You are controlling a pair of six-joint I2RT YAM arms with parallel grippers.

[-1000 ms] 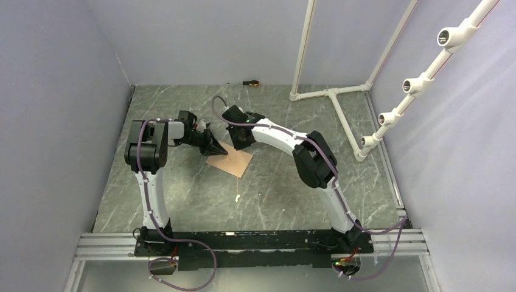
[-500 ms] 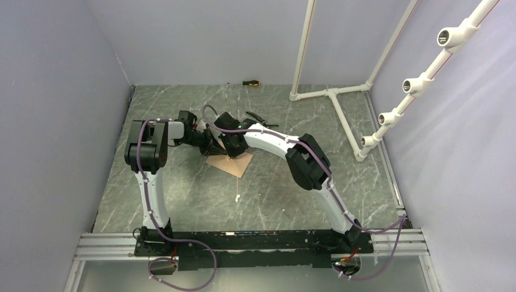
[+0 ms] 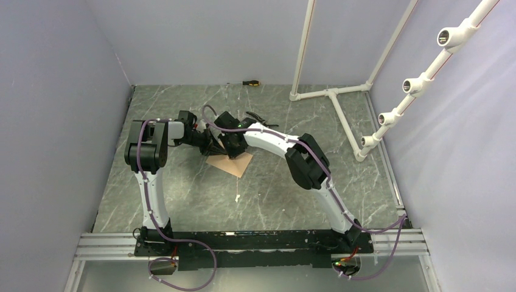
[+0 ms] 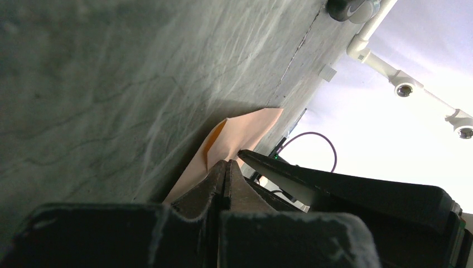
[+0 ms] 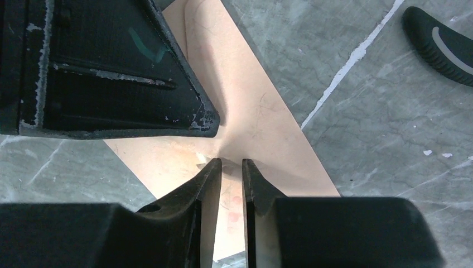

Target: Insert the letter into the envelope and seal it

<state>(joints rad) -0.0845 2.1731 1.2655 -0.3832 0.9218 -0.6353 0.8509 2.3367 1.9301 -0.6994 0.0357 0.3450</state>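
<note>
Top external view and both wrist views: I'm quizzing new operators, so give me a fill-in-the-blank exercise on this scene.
The left gripper has its jaws ___, while the right gripper has them slightly apart.
The flat brown paper sheet lies on the grey marbled table, under ___ grippers.
The screwdriver with an orange-and-black handle lies at the table's ___ edge.
Missing words: shut; both; far.

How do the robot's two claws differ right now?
The left gripper has its fingers pressed together; the right gripper shows a narrow gap. The left gripper reaches in low from the side; the right gripper points down from above. Both are black, tips at the brown paper.
</note>
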